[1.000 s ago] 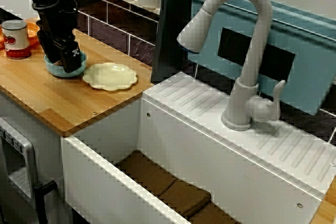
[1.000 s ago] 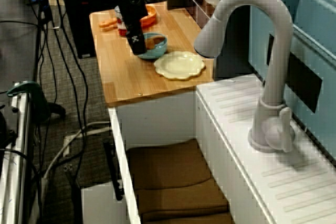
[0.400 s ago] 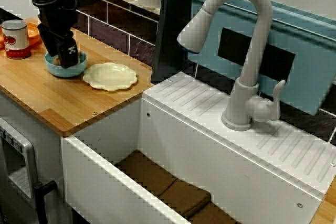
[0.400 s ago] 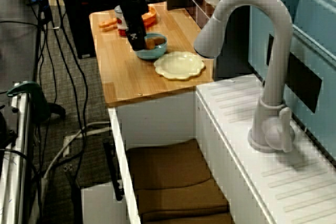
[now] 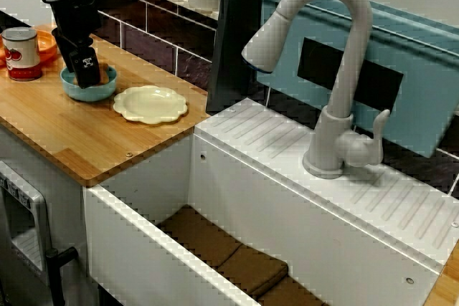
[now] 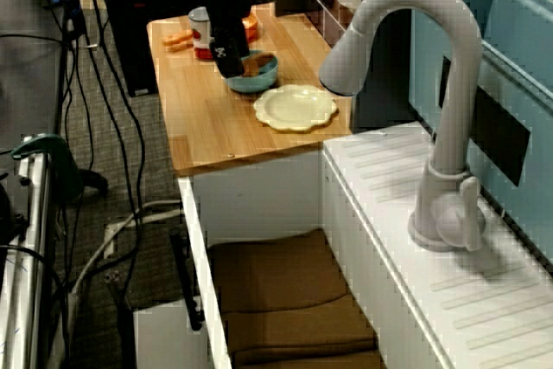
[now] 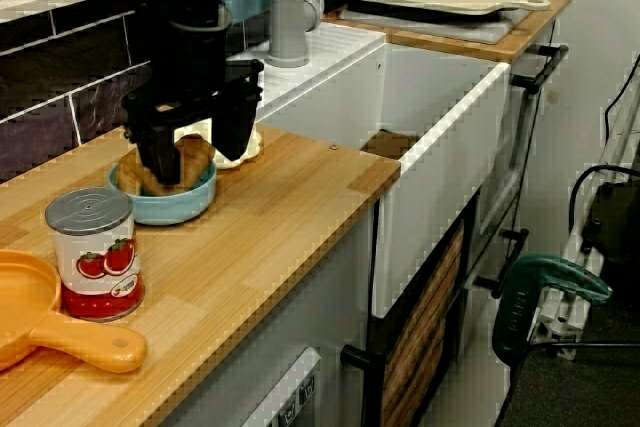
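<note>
Our pincer (image 7: 197, 152) hangs low over the blue bowl (image 7: 172, 209), its jaws spread wide and gripping nothing, wide enough, we judge, to straddle the brown bread piece (image 7: 190, 169) lying loose inside. The bowl sits on the wooden counter (image 7: 290, 197), just beside the pale scalloped plate (image 5: 150, 104) and near the tomato can (image 7: 96, 247).
</note>
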You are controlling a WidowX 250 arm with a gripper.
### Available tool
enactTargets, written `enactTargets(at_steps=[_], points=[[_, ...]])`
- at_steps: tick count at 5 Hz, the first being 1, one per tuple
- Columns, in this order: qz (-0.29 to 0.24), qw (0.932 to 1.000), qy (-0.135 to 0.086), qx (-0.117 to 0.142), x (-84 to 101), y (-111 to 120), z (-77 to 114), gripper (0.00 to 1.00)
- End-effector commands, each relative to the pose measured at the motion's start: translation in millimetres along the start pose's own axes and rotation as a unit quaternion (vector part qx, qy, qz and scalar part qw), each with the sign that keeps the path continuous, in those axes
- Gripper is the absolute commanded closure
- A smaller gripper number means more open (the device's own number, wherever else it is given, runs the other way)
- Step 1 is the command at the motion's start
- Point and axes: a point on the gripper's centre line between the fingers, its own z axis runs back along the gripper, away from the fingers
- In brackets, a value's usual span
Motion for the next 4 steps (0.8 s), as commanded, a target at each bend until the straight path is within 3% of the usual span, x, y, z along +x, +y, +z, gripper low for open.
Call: enactTargets(at_steps=[1, 2, 3, 4], points=[[0.090, 0.9958, -0.013, 0.010, 10.1, 14.0, 1.9, 0.00], [0.110, 0.9939, -0.011, 0.004, 10.6, 15.6, 3.7, 0.00], [0.163, 0.9865, -0.017, 0.011, 5.3, 14.6, 3.4, 1.00], [0.172, 0.9846, -0.026, 0.020, 2.1, 17.1, 5.3, 1.00]])
